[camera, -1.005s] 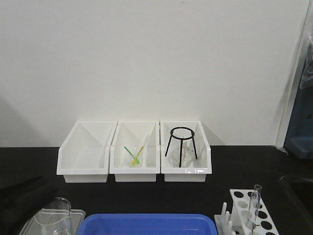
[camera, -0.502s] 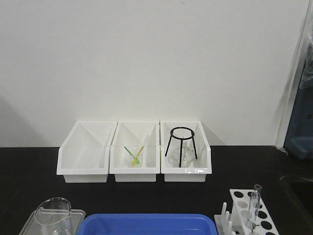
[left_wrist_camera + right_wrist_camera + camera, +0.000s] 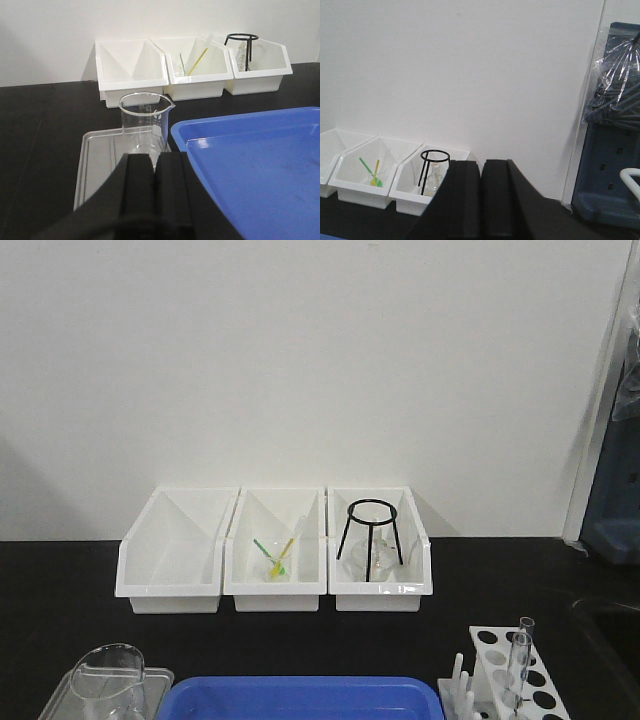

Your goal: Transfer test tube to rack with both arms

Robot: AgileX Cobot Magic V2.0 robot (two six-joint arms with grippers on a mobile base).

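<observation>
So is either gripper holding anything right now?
No. The left gripper and right gripper are both shut with nothing between the fingers; the test tube stands in the rack.

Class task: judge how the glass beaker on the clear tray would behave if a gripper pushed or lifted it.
The beaker looks like thin clear glass, so probably fragile and slippery. It appears empty, so likely light. Standing upright on the smooth clear tray, it may slide or tip.
</observation>
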